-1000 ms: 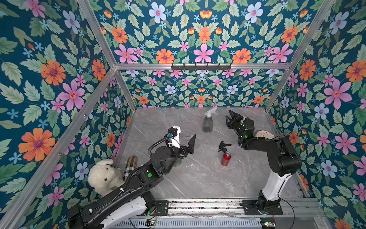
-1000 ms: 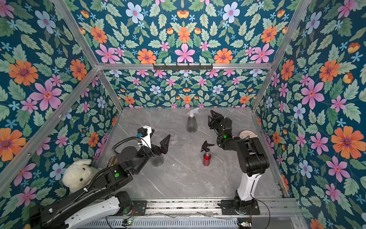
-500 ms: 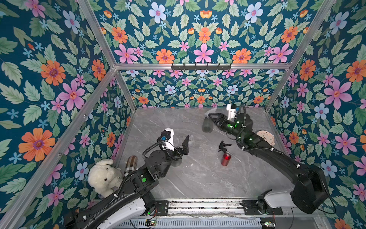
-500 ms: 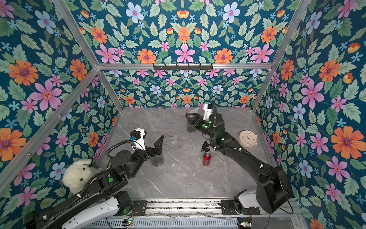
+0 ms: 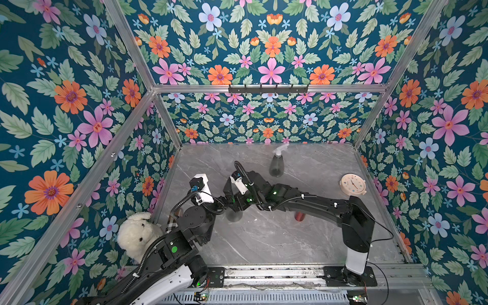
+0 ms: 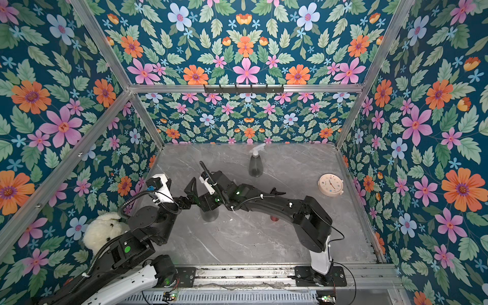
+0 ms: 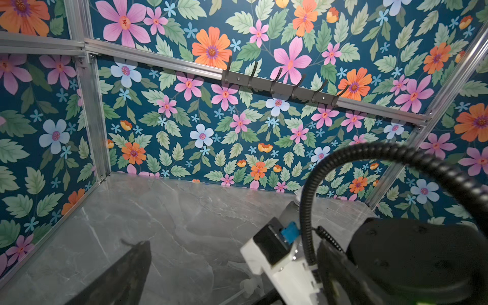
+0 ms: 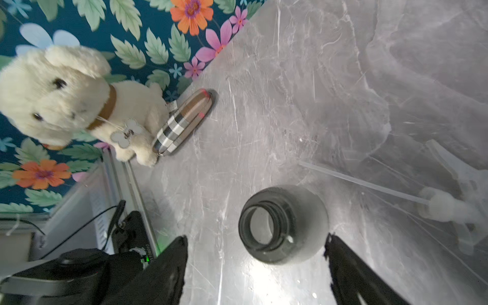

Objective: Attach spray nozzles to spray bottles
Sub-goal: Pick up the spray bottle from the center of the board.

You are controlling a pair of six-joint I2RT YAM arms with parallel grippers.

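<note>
Right fingers (image 8: 169, 264) are spread wide with the uncapped grey bottle (image 8: 309, 219) standing right between them, not squeezed. Just beside it a clear nozzle (image 8: 443, 206) lies flat on the bench (image 8: 237, 132), dip tube sticking out. Left fingers (image 7: 124, 272) close by gape wide too, nothing in them. Way farther off, another grey bottle (image 5: 276, 167) already has a sprayer head (image 5: 280, 148) on.

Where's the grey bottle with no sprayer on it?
The open-necked grey bottle stands on the table's left half in both top views, under the open right hand; a loose clear nozzle lies beside it in the right wrist view.
</note>
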